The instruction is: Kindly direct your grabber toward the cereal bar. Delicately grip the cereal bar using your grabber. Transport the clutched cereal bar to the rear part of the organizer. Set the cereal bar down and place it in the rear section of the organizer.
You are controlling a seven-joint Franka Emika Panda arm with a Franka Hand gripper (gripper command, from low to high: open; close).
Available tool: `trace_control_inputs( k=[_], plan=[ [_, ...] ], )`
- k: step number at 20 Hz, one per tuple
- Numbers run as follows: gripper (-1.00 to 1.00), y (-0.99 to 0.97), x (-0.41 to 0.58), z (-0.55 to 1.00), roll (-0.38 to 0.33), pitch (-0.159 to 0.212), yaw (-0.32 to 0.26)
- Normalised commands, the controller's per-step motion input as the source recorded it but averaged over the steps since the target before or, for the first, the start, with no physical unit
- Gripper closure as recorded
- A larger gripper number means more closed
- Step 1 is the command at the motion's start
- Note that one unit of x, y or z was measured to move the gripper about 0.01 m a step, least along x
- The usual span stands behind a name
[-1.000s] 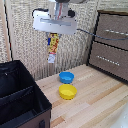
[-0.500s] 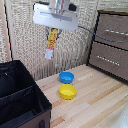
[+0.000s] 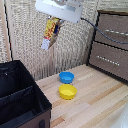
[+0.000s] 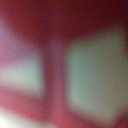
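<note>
My grabber point(image 3: 56, 19) hangs from the white arm end near the top of the exterior view, high above the table. It is shut on the cereal bar point(image 3: 50, 33), an orange-yellow packet with red and blue print that dangles below the fingers. The organizer point(image 3: 20, 95), a large black fabric box with dividers, stands at the exterior view's left, lower than the bar and to its left. The wrist view is a red and pale blur and shows nothing I can name.
A blue bowl point(image 3: 66, 77) and a yellow bowl point(image 3: 67, 91) sit on the wooden table point(image 3: 95, 100) to the right of the organizer. A brown wooden drawer cabinet point(image 3: 111, 45) stands at the exterior view's right. A woven wall is behind.
The grabber has risen with the cereal bar in it. The bowls and organizer have not moved.
</note>
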Motion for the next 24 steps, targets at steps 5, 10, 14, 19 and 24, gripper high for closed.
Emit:
trace_control_inputs(
  k=[5, 10, 14, 19, 24],
  plan=[
    [1.00, 0.53, 0.355, 0.01, 0.013, 0.330, -0.013],
    [1.00, 0.55, 0.463, 0.16, 0.000, 0.301, -0.003],
    [1.00, 0.41, 0.376, 0.66, 0.001, 0.108, -0.113],
    [1.00, 0.28, 0.002, 0.89, 0.000, -0.053, -0.239],
    [1.00, 0.28, -0.080, 0.79, 0.007, -0.047, -0.223]
  ],
)
